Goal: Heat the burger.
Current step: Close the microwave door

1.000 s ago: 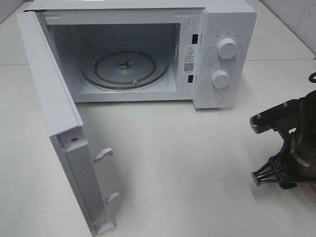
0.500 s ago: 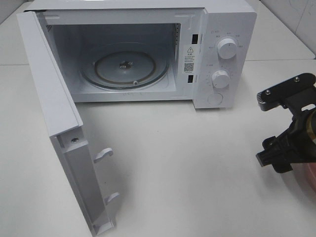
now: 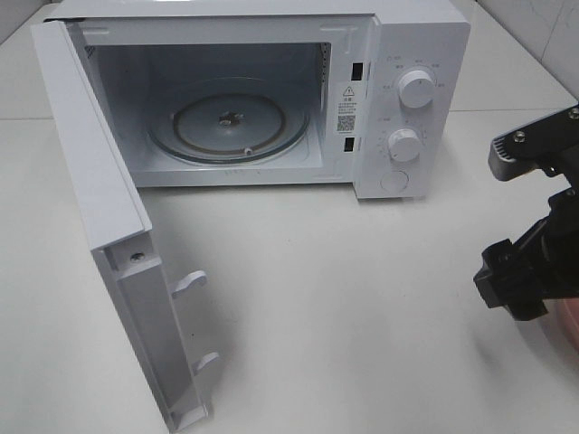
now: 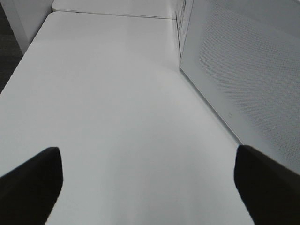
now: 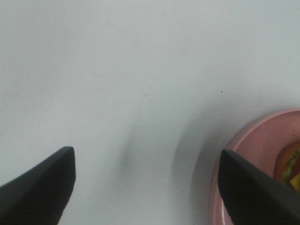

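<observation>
Only a sliver of the burger [image 5: 291,165] shows, with yellow, green and brown layers, at the edge of the right wrist view. It sits on a pink plate [image 5: 253,154]. My right gripper [image 5: 147,187] hovers open over the bare table just beside the plate's rim, with nothing between its fingers [image 5: 42,187]. In the exterior view the right gripper [image 3: 509,287] is at the far right, with the plate's edge [image 3: 563,327] behind it. My left gripper [image 4: 147,185] is open and empty over the table beside the microwave door [image 4: 243,70].
The white microwave [image 3: 407,54] stands at the back with its door [image 3: 99,208] swung wide to the front left. Its glass turntable [image 3: 226,122] carries nothing. Two knobs [image 3: 414,89] are on its right panel. White table [image 3: 344,316] lies in front.
My right arm has shifted right and back toward the edge of the exterior view. The pink plate's edge now shows beneath it. The microwave has not moved.
</observation>
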Controlling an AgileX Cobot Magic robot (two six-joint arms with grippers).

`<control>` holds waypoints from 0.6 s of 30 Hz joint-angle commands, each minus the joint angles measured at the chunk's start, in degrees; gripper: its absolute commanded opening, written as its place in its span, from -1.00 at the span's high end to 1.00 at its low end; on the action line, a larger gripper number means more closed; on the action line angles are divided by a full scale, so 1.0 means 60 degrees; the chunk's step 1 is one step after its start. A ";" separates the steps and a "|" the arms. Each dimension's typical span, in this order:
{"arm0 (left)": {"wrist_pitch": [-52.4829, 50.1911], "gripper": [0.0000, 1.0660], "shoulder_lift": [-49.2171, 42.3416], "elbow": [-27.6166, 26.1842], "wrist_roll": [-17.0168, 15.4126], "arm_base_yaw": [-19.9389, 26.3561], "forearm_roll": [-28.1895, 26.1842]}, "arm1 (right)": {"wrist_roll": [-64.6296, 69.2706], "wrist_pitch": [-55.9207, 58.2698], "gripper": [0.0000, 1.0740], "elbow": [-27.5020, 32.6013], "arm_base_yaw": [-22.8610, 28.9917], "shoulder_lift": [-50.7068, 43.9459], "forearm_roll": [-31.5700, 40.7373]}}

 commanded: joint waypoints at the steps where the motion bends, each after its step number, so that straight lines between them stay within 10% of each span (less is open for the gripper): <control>1: -0.0162 -0.71 -0.0134 0.0000 0.0000 0.0029 -0.0095 | -0.1499 0.0430 -0.43 -0.0029 -0.0057 -0.0697 0.1012; 18: -0.0162 -0.71 -0.0134 0.0000 0.0000 0.0029 -0.0095 | -0.2941 0.1595 -0.42 -0.0029 -0.0029 -0.1604 0.2502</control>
